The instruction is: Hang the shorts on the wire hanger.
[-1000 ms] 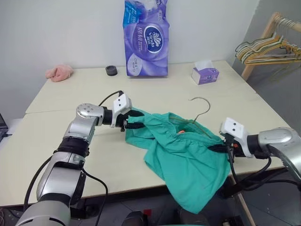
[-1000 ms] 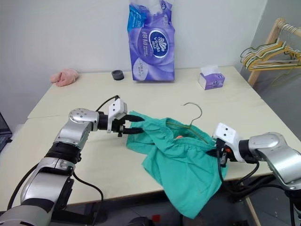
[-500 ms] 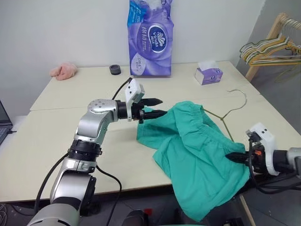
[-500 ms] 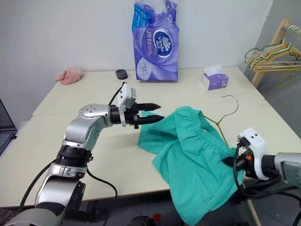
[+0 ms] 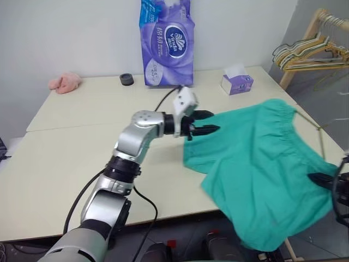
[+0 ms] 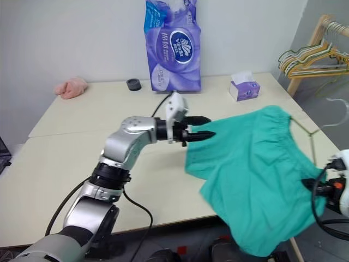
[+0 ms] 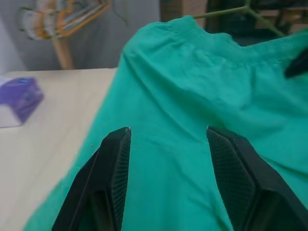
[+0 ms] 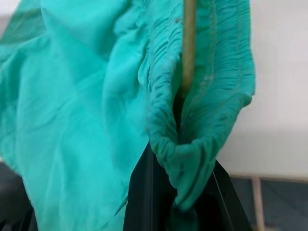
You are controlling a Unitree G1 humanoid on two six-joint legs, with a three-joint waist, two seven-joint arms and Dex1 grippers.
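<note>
Shorts [image 6: 256, 169] around wire hanger [image 6: 312, 143]

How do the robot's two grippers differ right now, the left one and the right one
The left gripper is open, its fingers spread with nothing between them, pointing at the shorts. The right gripper is shut on the shorts, pinching the gathered waistband beside the wire hanger. Both have black fingers.

Bare test room: plain table [image 5: 65, 142], white wall [image 5: 71, 38], hanger rack [image 5: 305, 52].
</note>
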